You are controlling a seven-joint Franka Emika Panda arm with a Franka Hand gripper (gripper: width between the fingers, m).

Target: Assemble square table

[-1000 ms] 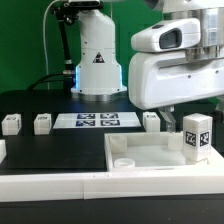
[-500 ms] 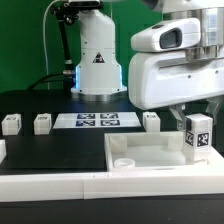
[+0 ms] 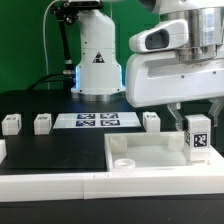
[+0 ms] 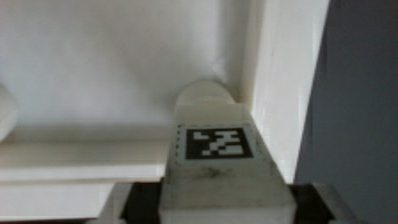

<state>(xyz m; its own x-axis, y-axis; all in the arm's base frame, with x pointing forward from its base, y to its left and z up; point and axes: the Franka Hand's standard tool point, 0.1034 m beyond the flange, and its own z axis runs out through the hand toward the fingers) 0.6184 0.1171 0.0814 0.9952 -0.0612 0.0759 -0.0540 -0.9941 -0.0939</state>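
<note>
wrist view alone shows the pincer [image 4: 217, 207] clamped on a leg post [image 4: 215, 125].

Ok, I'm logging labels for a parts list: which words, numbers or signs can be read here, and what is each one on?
No readable words or numbers anywhere.
Triangular sign on the arm's base: symbol too small to read.
Black-and-white tags on the upright leg post, the loose leg posts and the marker board: patterns only, no letters.
</note>
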